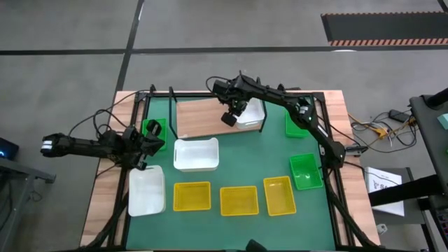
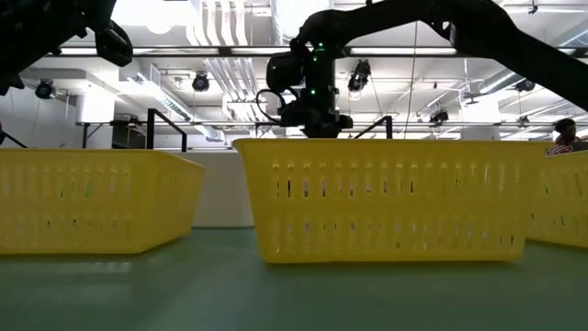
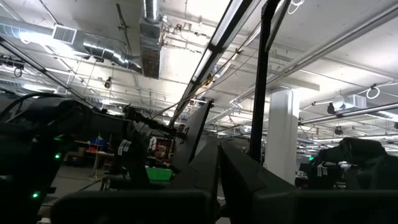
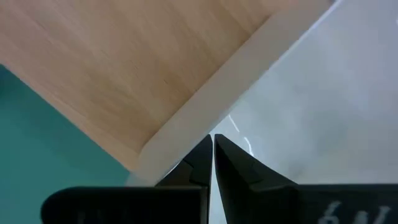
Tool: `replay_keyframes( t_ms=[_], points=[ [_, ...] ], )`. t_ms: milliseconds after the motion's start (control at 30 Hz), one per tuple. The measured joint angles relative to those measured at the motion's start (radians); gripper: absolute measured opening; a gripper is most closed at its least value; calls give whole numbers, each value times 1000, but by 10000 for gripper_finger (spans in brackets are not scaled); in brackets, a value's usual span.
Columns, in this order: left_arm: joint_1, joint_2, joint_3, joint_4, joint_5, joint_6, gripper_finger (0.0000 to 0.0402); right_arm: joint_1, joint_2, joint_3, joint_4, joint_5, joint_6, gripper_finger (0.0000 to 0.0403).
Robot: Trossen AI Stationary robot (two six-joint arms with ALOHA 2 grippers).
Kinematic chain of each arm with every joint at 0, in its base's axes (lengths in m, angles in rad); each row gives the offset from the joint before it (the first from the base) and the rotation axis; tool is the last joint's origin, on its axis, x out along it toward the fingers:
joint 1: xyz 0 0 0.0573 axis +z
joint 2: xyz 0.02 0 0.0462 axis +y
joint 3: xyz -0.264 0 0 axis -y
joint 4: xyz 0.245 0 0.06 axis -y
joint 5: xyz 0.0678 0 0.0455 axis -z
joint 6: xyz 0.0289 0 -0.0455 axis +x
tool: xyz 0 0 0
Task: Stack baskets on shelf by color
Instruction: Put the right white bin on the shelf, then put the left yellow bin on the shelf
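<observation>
High view: baskets lie around the shelf [image 1: 206, 117] on the bench.
Left pincer [image 1: 147, 143], left of the shelf, raised, fingers together. Right pincer [image 1: 229, 117], fingers together on the rim of a white basket [image 1: 252, 115] at the shelf's right end.
</observation>
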Motion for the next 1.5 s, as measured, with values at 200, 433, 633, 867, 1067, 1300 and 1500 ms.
replay_keyframes(
  t_ms=[200,433,633,867,1067,1300,1500],
  points=[
    [0,0,0,0,0,0,0,4,-5,0,11,0,18,11],
    [0,0,0,0,0,0,0,7,-5,0,43,0,27,11],
    [0,0,0,0,0,3,0,7,-17,0,29,5,27,11],
    [0,0,0,4,-3,3,0,84,-143,-1,2,77,37,11],
    [0,6,0,28,-10,3,0,281,-319,-123,113,119,18,11],
    [-19,110,26,98,-14,-12,0,564,-621,-630,546,143,-3,11],
    [-62,279,59,264,-14,-20,0,773,-846,-1092,1000,272,-80,11]
  ],
)
